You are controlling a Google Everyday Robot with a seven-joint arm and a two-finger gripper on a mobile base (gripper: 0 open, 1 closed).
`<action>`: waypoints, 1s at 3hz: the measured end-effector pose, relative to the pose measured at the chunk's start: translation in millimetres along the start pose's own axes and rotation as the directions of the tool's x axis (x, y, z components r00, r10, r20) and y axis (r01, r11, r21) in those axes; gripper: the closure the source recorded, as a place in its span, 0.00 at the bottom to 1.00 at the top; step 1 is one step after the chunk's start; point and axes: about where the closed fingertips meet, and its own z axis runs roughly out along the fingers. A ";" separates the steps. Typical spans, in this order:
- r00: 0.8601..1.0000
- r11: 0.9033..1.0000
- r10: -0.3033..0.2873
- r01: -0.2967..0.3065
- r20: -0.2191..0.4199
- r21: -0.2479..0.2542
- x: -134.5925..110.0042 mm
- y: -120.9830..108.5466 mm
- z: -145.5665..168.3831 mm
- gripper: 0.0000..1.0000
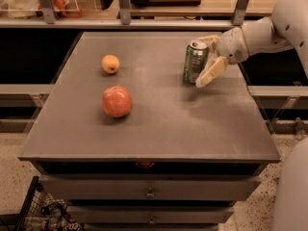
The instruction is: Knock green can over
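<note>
We see the shiny green metal drink can (195, 61) with its silver top rim standing on the far right part of the flat grey table top (168, 129), upright or very nearly so, its pull-tab end facing up. Just beside it on its right is the cream-coloured two-finger gripper (208, 61). Its jaws are spread wide and hold nothing. One finger (211, 72) slants down in front of the can's right side, with its tip low near the can's base. The other finger (210, 39) shows behind the can's upper rim. The right flank of the can sits in the gap between them. We cannot tell whether either finger actually touches the metal. The white rounded robot arm (264, 32) reaches in from the right edge to carry the gripper.

Well apart from the can, to its left, a small round yellow-orange fruit (110, 64) lies on the table. Nearer to us and also left of the can rests a larger round red apple (117, 101). The two fruits are near each other but not touching.

Below the table top we see grey drawer fronts (149, 191) with small handles. At the lower left a dark wire basket (29, 201) stands on the speckled floor.
</note>
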 end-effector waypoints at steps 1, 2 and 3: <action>0.999 0.999 0.044 -0.044 0.019 0.010 -0.4 4.9 3.6 0.00; 0.996 0.996 0.087 -0.087 0.023 0.019 4.7 8.8 11.2 0.00; 0.993 0.993 0.113 -0.114 0.026 0.024 9.0 12.4 16.1 0.17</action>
